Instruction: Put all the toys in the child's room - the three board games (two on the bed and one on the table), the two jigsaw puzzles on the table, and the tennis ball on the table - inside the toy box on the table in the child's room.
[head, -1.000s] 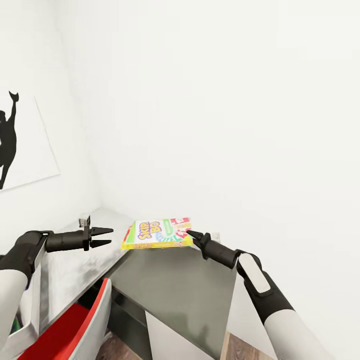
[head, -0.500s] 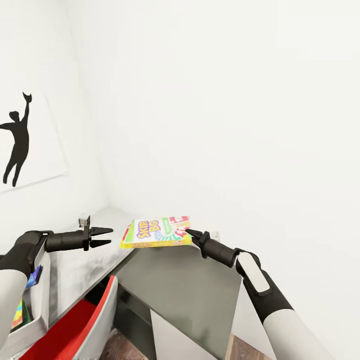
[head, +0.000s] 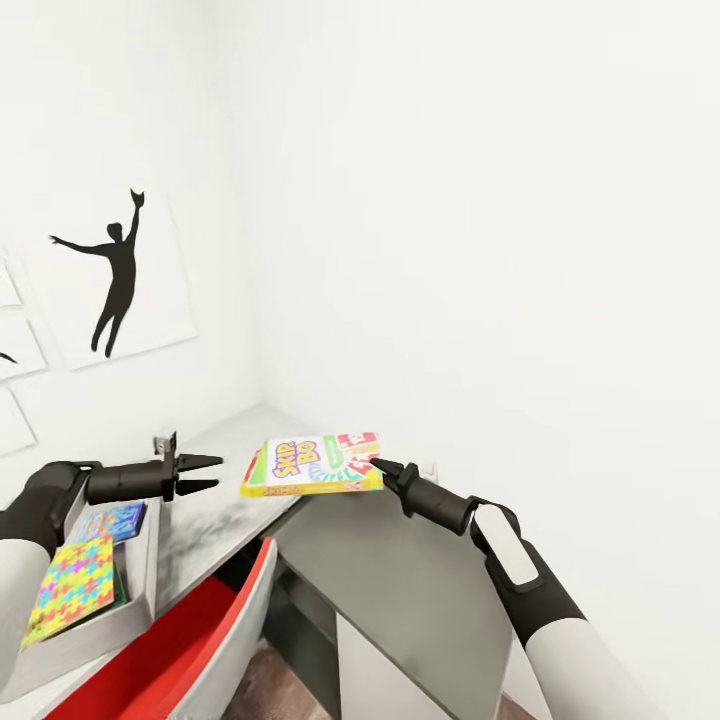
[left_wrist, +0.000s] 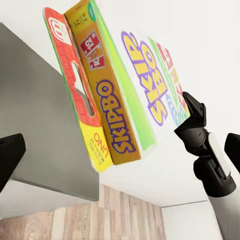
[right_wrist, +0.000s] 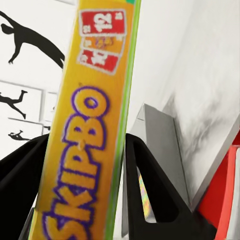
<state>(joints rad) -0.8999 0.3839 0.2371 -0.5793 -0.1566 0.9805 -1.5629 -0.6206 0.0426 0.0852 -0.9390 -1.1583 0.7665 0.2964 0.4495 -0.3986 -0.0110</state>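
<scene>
The right gripper (head: 378, 466) has its fingers pinched on the edge of the Skip-Bo box (head: 318, 463), holding it flat and well above the table (head: 210, 510) — and the left wrist view shows its red-and-yellow hang tab, so it's only 1 board game in the pinch. The left gripper (head: 205, 474) is empty, fingers spread, hovering just beside the box's far edge. The toy box (head: 130, 610) sits on the table at lower left, already holding a jigsaw puzzle (head: 72, 585) and a blue game (head: 118, 520). Here's the risk: the grip is on one short edge only, so the long flat box could sag or pivot on the way over, and it could slide out if only friction holds it. A fast swing toward the bin might also clip the left gripper, which sits right in the path. And a flat release over the sloping wall could leave the box perched on the rim — not inside.
</scene>
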